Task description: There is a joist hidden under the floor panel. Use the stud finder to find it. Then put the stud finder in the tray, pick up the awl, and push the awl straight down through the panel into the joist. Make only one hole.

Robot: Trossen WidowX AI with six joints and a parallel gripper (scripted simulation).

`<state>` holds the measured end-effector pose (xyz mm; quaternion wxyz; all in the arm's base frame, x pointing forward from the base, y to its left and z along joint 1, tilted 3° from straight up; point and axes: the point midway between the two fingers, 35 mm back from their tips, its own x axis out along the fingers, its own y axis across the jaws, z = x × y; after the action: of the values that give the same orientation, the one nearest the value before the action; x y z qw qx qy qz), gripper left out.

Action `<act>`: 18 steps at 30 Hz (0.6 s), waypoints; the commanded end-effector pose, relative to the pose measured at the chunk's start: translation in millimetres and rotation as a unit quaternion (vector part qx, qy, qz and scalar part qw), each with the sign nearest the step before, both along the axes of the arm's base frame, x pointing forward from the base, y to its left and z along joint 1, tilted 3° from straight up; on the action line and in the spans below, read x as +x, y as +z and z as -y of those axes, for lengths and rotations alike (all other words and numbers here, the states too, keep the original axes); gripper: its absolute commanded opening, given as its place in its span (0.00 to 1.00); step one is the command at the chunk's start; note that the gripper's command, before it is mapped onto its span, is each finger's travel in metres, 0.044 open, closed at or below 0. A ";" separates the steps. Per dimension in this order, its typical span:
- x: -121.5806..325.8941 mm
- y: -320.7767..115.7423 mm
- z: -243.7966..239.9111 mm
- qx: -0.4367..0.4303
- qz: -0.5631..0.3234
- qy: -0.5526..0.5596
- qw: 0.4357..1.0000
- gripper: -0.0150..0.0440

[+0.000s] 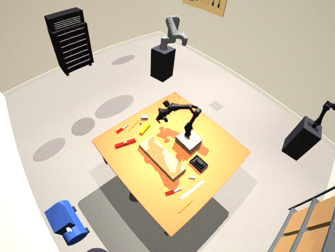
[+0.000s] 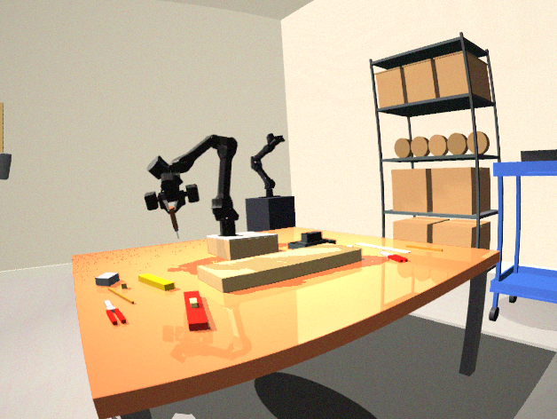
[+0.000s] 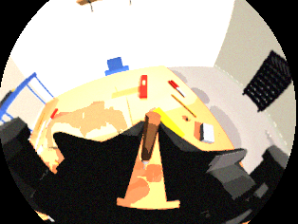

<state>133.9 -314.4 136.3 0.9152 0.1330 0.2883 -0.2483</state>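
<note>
My gripper (image 1: 159, 119) (image 2: 171, 207) (image 3: 151, 124) is shut on the awl (image 2: 174, 220) (image 3: 150, 136), high above the table behind the panel's left end in the exterior view. The awl's brown handle is between the fingers and its thin metal tip points down, somewhat tilted. The pale floor panel (image 1: 162, 160) (image 2: 287, 266) lies flat on the table, clear of the awl, with shadows across its top. I cannot make out any hole or the joist. The black stud finder (image 1: 199, 162) (image 2: 311, 237) sits in the black tray (image 1: 202, 169) (image 2: 295, 245) beside the arm's base.
A yellow block (image 1: 144, 129) (image 2: 156, 281) (image 3: 170, 123), a red level (image 1: 125, 142) (image 2: 195, 315) (image 3: 143, 90) and a small grey-white block (image 1: 144, 117) (image 2: 106, 279) (image 3: 207, 133) lie near the panel's left end. The white-topped base block (image 1: 185, 141) (image 2: 254, 245) stands behind the panel.
</note>
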 end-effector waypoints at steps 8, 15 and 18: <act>-30.9 30.3 -17.4 -0.081 0.115 -0.022 0.990 0.25; -6.6 22.4 -12.7 -0.064 0.070 0.004 0.995 0.25; 2.3 18.4 -13.0 -0.045 0.063 0.003 0.997 0.25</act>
<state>126.2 -299.9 154.8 0.9396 0.1018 0.2062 -0.2534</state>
